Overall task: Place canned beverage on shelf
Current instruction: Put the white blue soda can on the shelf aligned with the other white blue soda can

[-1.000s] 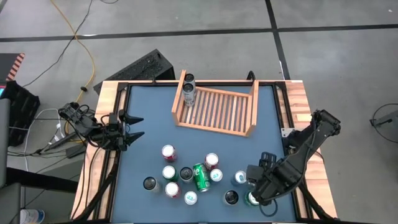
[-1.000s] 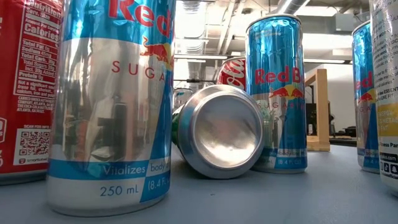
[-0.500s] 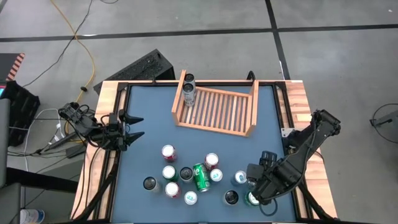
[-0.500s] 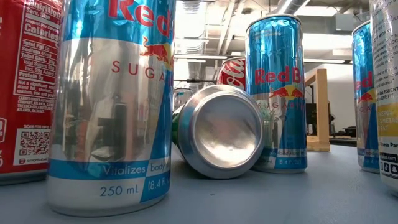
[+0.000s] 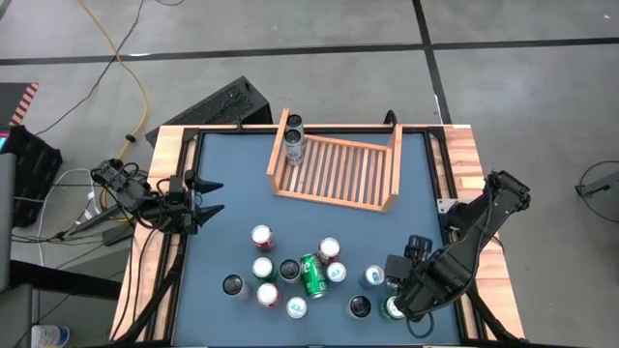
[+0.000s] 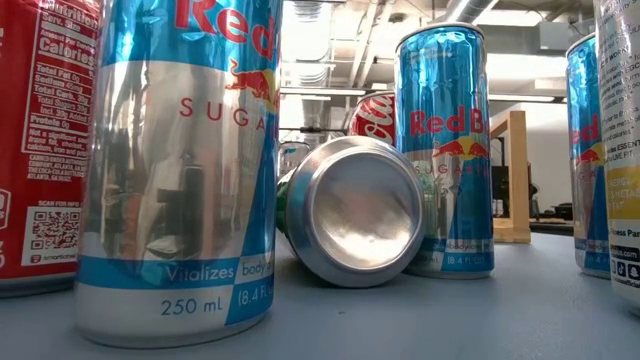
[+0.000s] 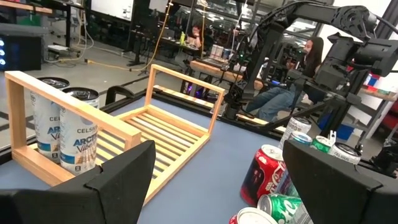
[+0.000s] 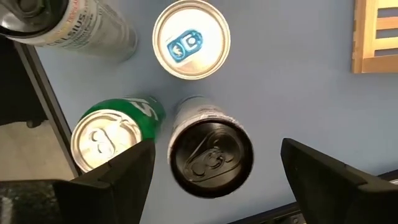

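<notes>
Several beverage cans stand in a cluster (image 5: 300,275) on the near half of the blue table. One green can (image 5: 311,275) lies on its side. The wooden shelf (image 5: 334,172) rests at the far middle, with two white cans (image 7: 62,134) standing in its far left corner. My right gripper (image 8: 217,149) hangs open, pointing down above a black-topped can (image 8: 210,154) at the near right (image 5: 360,307), with a finger on either side and well above it. My left gripper (image 5: 208,198) is open and level at the table's left edge, pointing toward the shelf.
Close around the black-topped can stand a green can (image 8: 107,140) and a blue-tabbed can (image 8: 191,38). A tall white can (image 8: 74,22) shows beyond them. The table's near right corner frame (image 5: 464,309) is just beside my right arm. Bare blue surface lies between cluster and shelf (image 5: 319,222).
</notes>
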{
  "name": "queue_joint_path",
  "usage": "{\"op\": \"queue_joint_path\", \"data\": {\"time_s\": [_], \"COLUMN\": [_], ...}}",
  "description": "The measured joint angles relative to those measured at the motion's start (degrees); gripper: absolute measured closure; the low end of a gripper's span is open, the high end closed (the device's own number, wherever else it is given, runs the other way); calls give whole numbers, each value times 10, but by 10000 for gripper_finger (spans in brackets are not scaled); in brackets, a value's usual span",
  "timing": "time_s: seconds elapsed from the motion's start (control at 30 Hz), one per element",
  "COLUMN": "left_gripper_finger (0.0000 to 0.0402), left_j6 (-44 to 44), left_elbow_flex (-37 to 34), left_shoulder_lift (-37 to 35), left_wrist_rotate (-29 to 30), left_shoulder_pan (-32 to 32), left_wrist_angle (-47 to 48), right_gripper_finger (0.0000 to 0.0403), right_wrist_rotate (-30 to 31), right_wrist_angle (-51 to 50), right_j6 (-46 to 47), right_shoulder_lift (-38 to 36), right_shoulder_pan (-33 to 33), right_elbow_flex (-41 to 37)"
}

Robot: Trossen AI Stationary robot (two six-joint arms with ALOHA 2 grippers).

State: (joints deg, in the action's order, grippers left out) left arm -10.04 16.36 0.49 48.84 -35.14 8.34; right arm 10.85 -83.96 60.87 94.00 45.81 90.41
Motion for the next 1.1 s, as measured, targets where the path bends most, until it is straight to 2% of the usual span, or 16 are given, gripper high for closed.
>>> {"op": "queue_joint_path", "data": {"time_s": [0.43, 0.83, 1.1], "left_gripper_finger": [60, 60, 60], "left_j6": [-5, -7, -7], "left_elbow_flex": [0, 0, 0], "left_shoulder_lift": [0, 0, 0], "left_wrist_rotate": [0, 0, 0], "left_shoulder_pan": [0, 0, 0], "left_wrist_angle": [0, -4, -5], "right_gripper_finger": [69, 69, 76], "right_wrist_rotate": [17, 12, -30], "right_wrist_angle": [7, 27, 79], "right_j6": [27, 0, -7], "right_shoulder_lift": [-1, 0, -17], "right_shoulder_pan": [14, 13, 3], "right_elbow_flex": [-21, -46, -122]}}
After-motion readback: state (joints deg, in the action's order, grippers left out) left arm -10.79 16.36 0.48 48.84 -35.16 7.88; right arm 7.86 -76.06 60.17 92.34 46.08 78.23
